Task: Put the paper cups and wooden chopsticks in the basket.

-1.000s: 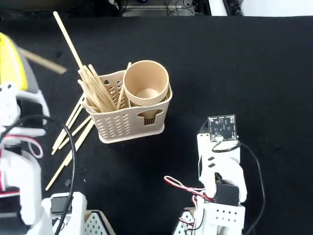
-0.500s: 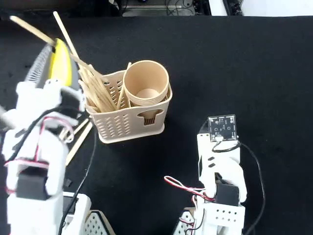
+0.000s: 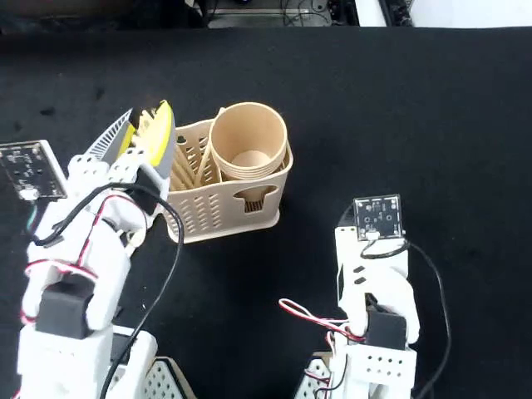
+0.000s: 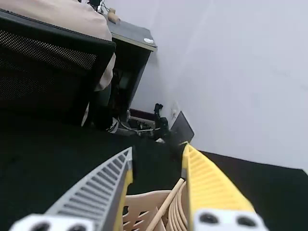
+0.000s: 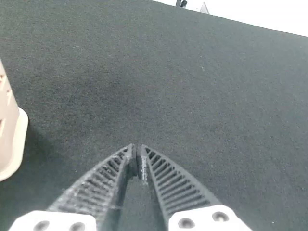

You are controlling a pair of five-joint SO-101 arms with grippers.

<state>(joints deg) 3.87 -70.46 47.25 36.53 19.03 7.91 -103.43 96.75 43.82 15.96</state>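
**Now for the tricky bit: getting out cleanly**

Up top, the left gripper (image 3: 148, 116) hangs right over the end compartment of the basket (image 3: 208, 212). Its jaws are parted, and one wooden chopstick (image 4: 163, 210) stands loose in the gap, not pinched as far as I can see. The paper cups (image 3: 248, 141) sit stacked in the other compartment, with more chopsticks (image 3: 204, 162) leaning beside them. The right gripper (image 5: 137, 161) is pressed closed on nothing, low over the bare desk (image 3: 374, 108), well apart from it all.

The danger? That yellow finger (image 3: 162, 137) sits in among the upright sticks. A sideways pull-out could rake them over the rim or tip what looks like a light basket.

Hard to call: the left arm (image 3: 91, 241) covers the desk on that side, hiding any sticks lying there. The loose stick's lower end is cut off in the wrist view.
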